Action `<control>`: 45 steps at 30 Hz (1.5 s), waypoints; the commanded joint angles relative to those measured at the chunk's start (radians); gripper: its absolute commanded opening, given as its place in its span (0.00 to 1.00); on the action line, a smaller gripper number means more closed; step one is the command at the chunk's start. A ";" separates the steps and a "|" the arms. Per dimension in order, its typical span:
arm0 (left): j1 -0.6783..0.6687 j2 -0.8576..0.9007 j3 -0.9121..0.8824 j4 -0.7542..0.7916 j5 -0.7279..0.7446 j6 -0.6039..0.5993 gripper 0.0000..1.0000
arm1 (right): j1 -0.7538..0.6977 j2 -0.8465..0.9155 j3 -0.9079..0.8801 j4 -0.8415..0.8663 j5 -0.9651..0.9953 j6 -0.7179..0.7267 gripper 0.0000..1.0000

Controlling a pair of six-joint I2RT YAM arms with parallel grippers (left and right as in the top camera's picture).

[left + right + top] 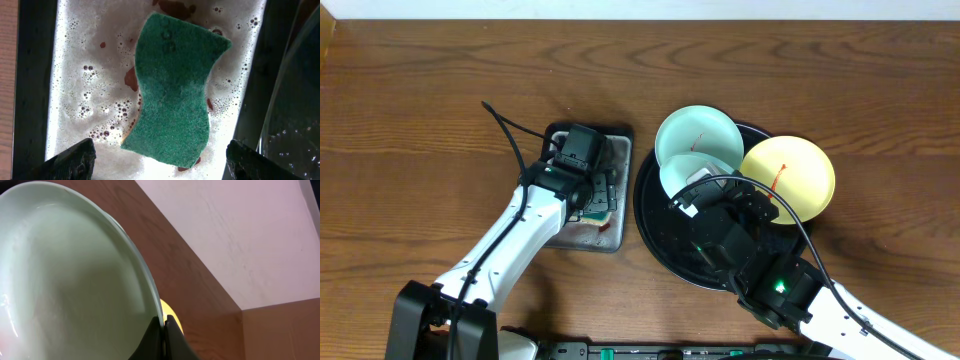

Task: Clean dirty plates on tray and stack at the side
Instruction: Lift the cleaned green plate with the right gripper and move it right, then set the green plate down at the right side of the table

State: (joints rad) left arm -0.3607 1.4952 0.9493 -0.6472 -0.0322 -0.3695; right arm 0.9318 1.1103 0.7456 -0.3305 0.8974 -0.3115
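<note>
The black tray (662, 232) holds a mint-blue plate (700, 132) at its back left and a yellow plate (790, 176) at its right, both smeared red. My right gripper (704, 194) is shut on the rim of the second mint-blue plate (682, 172) and holds it tilted above the tray. In the right wrist view the fingers (163, 326) pinch that plate's edge (75, 275), with a sliver of the yellow plate (173, 315) behind. My left gripper (582, 165) is open (160, 165) above a green sponge (175, 90), not touching it.
The sponge lies in foamy water with red specks in the rectangular grey metal pan (616, 236), also in the left wrist view (75, 75), just left of the tray. Bare wooden table (420, 100) lies around both. A pale wall (240, 230) shows beyond the table's edge.
</note>
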 commanded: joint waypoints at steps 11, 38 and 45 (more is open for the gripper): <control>0.004 0.003 0.014 0.000 -0.002 -0.009 0.84 | -0.185 -0.011 0.026 -0.052 -0.092 0.490 0.01; 0.004 0.003 0.014 0.000 -0.002 -0.010 0.84 | -1.634 0.063 0.024 -0.222 -0.959 1.009 0.01; 0.004 0.003 0.014 0.000 -0.002 -0.010 0.85 | -1.696 0.219 0.024 -0.222 -0.863 1.005 0.01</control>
State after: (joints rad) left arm -0.3607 1.4952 0.9493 -0.6468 -0.0319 -0.3695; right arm -0.7532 1.2678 0.7517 -0.5549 -0.0051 0.6785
